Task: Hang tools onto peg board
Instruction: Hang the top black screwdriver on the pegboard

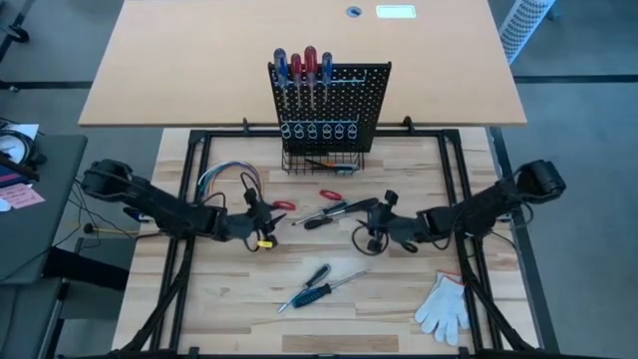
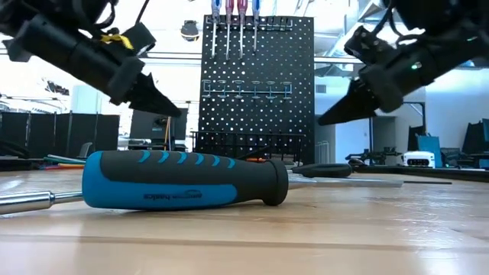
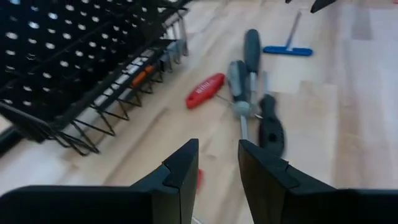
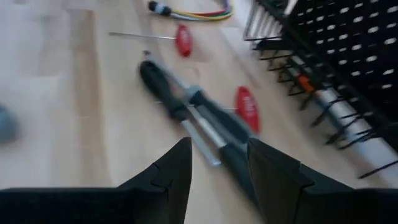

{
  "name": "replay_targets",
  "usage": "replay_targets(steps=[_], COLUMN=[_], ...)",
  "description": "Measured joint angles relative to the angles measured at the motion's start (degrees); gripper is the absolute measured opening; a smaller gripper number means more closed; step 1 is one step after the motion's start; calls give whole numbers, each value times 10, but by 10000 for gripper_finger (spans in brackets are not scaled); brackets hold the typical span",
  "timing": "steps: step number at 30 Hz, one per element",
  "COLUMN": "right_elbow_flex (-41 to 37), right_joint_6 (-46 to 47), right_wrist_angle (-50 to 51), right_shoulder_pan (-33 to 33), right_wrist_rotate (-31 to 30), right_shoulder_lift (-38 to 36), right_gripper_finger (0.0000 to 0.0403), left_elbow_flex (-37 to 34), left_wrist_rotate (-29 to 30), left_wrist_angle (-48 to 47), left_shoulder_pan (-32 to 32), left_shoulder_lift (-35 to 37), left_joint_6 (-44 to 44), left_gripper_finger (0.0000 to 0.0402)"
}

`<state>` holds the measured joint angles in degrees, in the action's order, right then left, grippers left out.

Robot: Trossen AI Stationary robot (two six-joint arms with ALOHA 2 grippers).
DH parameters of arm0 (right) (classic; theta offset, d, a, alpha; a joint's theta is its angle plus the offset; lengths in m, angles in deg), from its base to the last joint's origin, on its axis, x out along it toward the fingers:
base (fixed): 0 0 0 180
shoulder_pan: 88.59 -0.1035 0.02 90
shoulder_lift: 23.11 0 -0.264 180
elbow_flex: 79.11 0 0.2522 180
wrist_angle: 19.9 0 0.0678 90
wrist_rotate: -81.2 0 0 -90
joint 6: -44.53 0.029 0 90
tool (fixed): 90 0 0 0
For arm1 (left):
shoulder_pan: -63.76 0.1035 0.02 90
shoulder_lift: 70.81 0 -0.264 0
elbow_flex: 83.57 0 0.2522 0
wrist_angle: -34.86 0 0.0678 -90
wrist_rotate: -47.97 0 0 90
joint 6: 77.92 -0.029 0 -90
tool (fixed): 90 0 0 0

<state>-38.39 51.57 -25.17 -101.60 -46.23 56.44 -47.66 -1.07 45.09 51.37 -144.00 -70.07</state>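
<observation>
Currently both grippers, left gripper [image 1: 267,218] and right gripper [image 1: 370,221], gape empty at frame centre; approach the black screwdrivers [image 1: 327,213] squarely, gripping mid-handle

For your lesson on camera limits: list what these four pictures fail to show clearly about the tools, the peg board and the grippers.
- Wire basket contents: high view too small; left wrist view hides them behind wires.
- Blue screwdriver tip: cut off by the low view's edge.
- Hung screwdrivers: handles cut off in the low view.
- Tools beneath the right gripper: blurred in the right wrist view.
- Left gripper: open, empty.
</observation>
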Motion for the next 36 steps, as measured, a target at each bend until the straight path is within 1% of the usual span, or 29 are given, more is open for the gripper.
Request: replay_targets(steps=[4, 7, 12, 16, 19, 22, 24, 29, 36], right_elbow_flex=[0, 0, 0, 0, 0, 0, 0, 0, 0], right_joint_6=[-24, -36, -61, -60, -25, 30, 40, 30, -16], right_wrist_angle=[-4, -15, -27, -30, -31, -31, -32, -52, -49], right_shoulder_pan=[48, 77, 102, 101, 94, 78, 63, 39, 57], right_wrist_rotate=[0, 8, 100, 178, 231, 250, 254, 257, 256], right_shoulder_lift=[6, 18, 23, 21, 22, 23, 23, 23, 23], right_gripper_finger=[159, 159, 159, 159, 159, 159, 159, 159, 159], left_elbow_flex=[0, 0, 0, 0, 0, 0, 0, 0, 0], left_wrist_rotate=[-10, -56, -115, -186, -211, -213, -213, -213, -212], left_wrist_angle=[0, 0, 20, 56, 68, 55, 41, 39, 38], left_shoulder_pan=[40, 71, 107, 115, 114, 110, 103, 86, 80], left_shoulder_lift=[0, 0, 0, 0, 0, 0, 0, 0, 0], left_joint_6=[-14, -33, -64, -96, -93, -45, -17, 8, -3], left_gripper_finger=[109, 109, 111, 112, 112, 112, 112, 111, 111])
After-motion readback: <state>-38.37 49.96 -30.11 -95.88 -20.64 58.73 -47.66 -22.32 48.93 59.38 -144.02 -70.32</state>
